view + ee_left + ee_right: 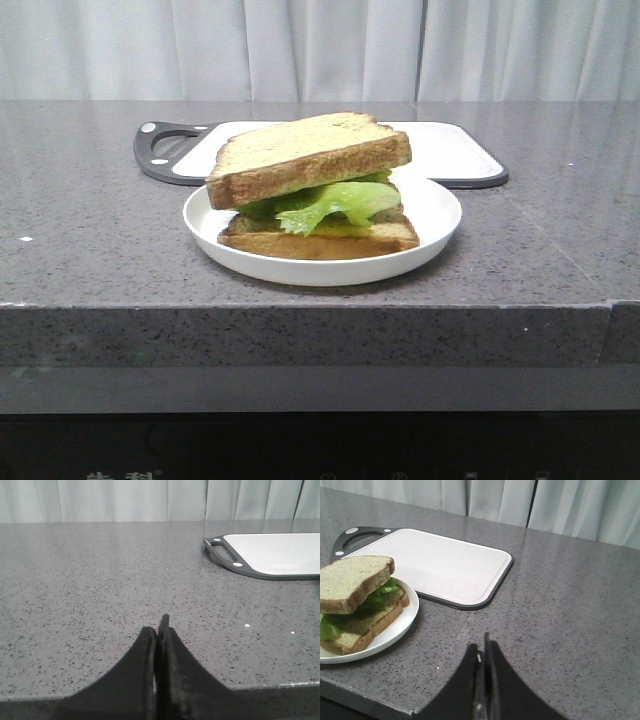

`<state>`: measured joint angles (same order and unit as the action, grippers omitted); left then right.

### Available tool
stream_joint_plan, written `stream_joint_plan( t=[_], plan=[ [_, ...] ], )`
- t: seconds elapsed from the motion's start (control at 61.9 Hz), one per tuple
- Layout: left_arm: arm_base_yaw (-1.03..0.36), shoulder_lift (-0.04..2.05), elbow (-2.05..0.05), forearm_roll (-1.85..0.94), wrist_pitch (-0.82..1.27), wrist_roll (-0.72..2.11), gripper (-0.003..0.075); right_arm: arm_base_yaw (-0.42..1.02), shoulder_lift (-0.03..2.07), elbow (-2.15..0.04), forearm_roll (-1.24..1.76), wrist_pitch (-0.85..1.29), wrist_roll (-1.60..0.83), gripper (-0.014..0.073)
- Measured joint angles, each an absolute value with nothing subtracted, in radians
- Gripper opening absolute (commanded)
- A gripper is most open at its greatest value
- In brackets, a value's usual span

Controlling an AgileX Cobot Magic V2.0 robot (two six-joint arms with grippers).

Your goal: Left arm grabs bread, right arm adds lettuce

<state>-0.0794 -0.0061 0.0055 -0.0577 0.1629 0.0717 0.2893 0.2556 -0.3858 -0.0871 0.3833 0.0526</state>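
A sandwich sits on a white plate [440,215] in the middle of the counter. The top bread slice [305,152] is tan, speckled and tilted, resting on a ruffled green lettuce leaf [335,203] above a bottom slice [320,240]. The right wrist view also shows the top slice [350,580], the lettuce [377,597] and the plate [395,630]. My left gripper [160,625] is shut and empty over bare counter, far left of the plate. My right gripper [482,647] is shut and empty, to the right of the plate. Neither gripper shows in the front view.
A white cutting board with a black rim and handle [450,150] lies behind the plate; it also shows in the left wrist view [280,555] and the right wrist view [445,565]. The counter's front edge [320,305] is close to the plate. Grey curtains hang behind.
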Motion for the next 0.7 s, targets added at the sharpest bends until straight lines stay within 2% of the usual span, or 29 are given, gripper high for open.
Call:
stream_joint_plan(
  t=[0.194, 0.339, 0.517, 0.695],
  plan=[
    [-0.079, -0.006, 0.006, -0.058, 0.163, 0.072, -0.0019, 0.289, 0.256, -0.383, -0.087, 0.379, 0.053, -0.0069],
    [-0.079, -0.006, 0.006, -0.058, 0.163, 0.072, -0.0019, 0.270, 0.238, -0.301, -0.109, 0.285, 0.053, -0.0069],
    [-0.079, -0.006, 0.006, -0.058, 0.163, 0.072, -0.0019, 0.142, 0.086, -0.100, -0.108, 0.152, 0.053, -0.0069],
    [-0.079, -0.006, 0.006, -0.058, 0.161, 0.072, -0.0019, 0.039, -0.006, 0.021, -0.048, 0.139, 0.053, -0.0069]
  ],
)
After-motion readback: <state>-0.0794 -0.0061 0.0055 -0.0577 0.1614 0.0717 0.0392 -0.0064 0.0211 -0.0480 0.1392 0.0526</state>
